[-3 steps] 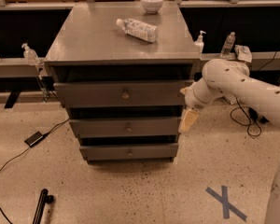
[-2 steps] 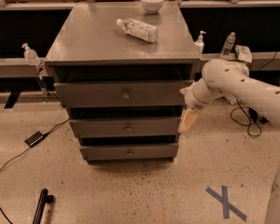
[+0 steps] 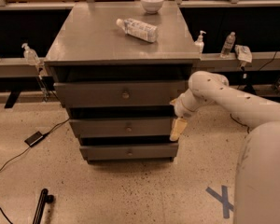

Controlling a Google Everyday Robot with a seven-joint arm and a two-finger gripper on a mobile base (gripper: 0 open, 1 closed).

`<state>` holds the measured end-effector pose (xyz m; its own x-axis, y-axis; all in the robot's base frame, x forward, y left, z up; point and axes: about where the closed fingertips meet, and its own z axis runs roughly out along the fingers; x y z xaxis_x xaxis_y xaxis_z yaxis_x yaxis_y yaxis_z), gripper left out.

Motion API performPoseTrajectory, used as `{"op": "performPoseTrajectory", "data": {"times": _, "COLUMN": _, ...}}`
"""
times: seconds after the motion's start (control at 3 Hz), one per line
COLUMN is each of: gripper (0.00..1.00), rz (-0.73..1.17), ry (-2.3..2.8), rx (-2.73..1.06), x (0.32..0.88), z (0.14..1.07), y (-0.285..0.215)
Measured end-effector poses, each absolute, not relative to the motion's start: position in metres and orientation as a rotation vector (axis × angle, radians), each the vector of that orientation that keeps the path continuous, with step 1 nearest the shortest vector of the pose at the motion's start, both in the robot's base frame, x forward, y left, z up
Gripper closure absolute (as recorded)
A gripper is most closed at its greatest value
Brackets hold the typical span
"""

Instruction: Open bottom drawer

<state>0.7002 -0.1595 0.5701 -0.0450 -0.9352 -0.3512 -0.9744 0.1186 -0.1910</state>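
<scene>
The grey metal cabinet (image 3: 88, 41) has three drawers. The bottom drawer (image 3: 102, 152) is the lowest, narrowest front, with a small round knob (image 3: 129, 151) at its centre. Its front stands flush under the middle drawer (image 3: 98, 127). My white arm (image 3: 224, 94) reaches in from the right. The gripper (image 3: 178, 128) hangs at the cabinet's right front corner, level with the middle drawer's right end, above and right of the bottom drawer's knob. Both tan fingers show.
A plastic bottle (image 3: 137, 29) lies on the cabinet top, and a white bowl (image 3: 152, 3) stands behind it. Pump bottles stand on the rails at left (image 3: 30, 55) and right (image 3: 199, 41). A cable and black box (image 3: 35, 138) lie on the floor at left. Blue tape X (image 3: 219, 199) marks the floor at right.
</scene>
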Motion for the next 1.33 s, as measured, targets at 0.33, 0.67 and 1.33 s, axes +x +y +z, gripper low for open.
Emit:
{"op": "performPoseTrajectory", "data": {"times": 0.33, "gripper": 0.00, "rz": 0.195, "ry": 1.971, "rx": -1.822, "x": 0.714, "z": 0.513, "y": -0.137}}
{"op": "performPoseTrajectory", "data": {"times": 0.67, "gripper": 0.00, "rz": 0.236, "ry": 1.869, "rx": -1.740, "x": 0.725, "z": 0.479, "y": -0.121}}
{"op": "performPoseTrajectory", "data": {"times": 1.33, "gripper": 0.00, "rz": 0.290, "ry": 1.768, "rx": -1.661, "x": 0.733, "z": 0.466, "y": -0.137}}
